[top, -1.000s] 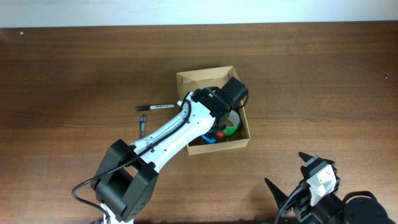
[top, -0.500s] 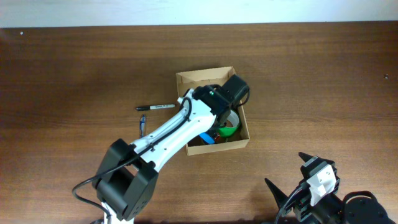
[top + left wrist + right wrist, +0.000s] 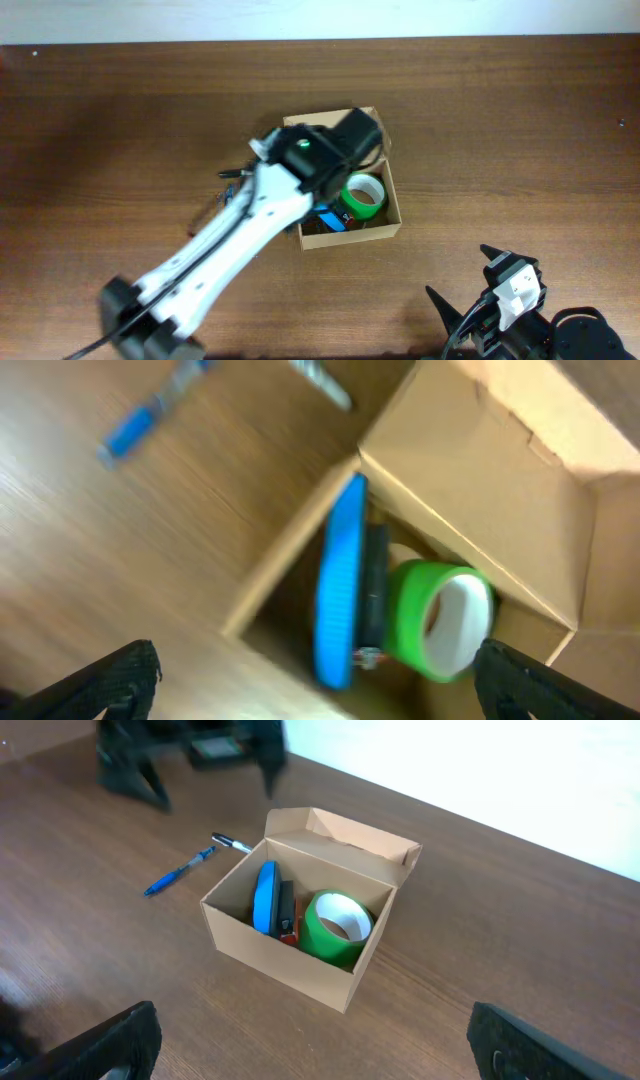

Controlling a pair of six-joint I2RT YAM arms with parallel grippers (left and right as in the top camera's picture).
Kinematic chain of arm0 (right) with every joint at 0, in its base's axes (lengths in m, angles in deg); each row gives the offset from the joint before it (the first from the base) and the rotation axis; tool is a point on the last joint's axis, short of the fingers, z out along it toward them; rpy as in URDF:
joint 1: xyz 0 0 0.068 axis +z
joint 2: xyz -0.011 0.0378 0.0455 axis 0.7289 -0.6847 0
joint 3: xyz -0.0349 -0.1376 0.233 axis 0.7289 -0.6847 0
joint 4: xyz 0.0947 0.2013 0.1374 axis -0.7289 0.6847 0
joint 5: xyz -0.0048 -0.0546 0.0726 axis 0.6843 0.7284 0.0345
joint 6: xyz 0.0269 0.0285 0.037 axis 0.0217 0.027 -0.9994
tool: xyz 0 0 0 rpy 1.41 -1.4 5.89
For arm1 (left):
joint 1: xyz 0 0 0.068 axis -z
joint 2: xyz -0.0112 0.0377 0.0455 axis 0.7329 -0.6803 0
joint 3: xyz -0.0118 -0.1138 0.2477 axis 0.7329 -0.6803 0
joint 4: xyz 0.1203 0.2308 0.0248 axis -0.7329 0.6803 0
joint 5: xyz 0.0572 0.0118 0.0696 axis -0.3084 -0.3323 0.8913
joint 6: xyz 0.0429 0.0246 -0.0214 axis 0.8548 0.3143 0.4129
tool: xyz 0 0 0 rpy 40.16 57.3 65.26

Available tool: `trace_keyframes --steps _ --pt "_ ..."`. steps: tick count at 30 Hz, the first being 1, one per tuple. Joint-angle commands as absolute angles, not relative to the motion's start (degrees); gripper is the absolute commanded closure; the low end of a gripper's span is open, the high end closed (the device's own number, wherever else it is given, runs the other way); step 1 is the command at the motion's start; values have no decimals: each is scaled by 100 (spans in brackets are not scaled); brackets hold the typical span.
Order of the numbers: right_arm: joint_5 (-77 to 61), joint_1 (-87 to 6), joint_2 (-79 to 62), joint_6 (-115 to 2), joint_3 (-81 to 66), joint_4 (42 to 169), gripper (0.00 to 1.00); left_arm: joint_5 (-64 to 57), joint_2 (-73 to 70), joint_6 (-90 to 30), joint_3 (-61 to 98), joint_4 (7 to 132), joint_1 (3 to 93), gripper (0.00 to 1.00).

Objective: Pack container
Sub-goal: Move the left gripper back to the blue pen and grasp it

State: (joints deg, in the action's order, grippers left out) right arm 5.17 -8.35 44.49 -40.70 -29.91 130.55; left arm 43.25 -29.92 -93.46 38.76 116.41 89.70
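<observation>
Currently both hands are empty. The left hand (image 3: 318, 682) is spread wide with nothing between its fingertips, and the right hand (image 3: 320, 1045) is parked, also spread, at the lower right of the overhead frame.

Position: the container (image 3: 396, 205) sits on the worktop (image 3: 520, 120) at the centre of the overhead frame, its lid flap standing up along the far edge. The left wrist hangs over its upper-left corner. In the left wrist view the box fills the centre and right, directly ahead of the spread fingertips, so the hand is above the opening and not in it. The arm is smeared with blur, so you cannot judge its exact height over the rim.

Contents: a green tape roll (image 3: 338, 925), and a flat blue object (image 3: 265, 898) on edge beside something dark.

Risks, as I judge them:
- The box looks light. If you clip a wall or the raised flap, it will likely slide or twist.
- The blue object only leans, so a knock could tip it across the free space.
- A blue pen (image 3: 180, 876) and a black marker (image 3: 230, 843) lie outside, to the left. If these go in, they may bridge the rim and block the lid.
</observation>
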Motion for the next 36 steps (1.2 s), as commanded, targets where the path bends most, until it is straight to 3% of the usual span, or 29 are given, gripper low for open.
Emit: trace_keyframes --steps 1,4,16,24,36 --pt "591 -857 4471 -4099 -3004 13037 1 4826 -2634 -6719 3957 11733 8690 0" --pt "589 -857 4471 -4099 -3004 13037 1 4819 -2551 -5613 3830 11737 8299 0" --pt "589 -857 4471 -4099 -3004 13037 1 3477 -1893 -3524 1305 9976 6629 0" --pt "589 -857 4471 -4099 -3004 13037 1 3252 -2317 -2199 696 9490 6004 2" --pt "589 -857 4471 -4099 -3004 13037 1 2362 -2898 -1675 -198 8048 5680 11"
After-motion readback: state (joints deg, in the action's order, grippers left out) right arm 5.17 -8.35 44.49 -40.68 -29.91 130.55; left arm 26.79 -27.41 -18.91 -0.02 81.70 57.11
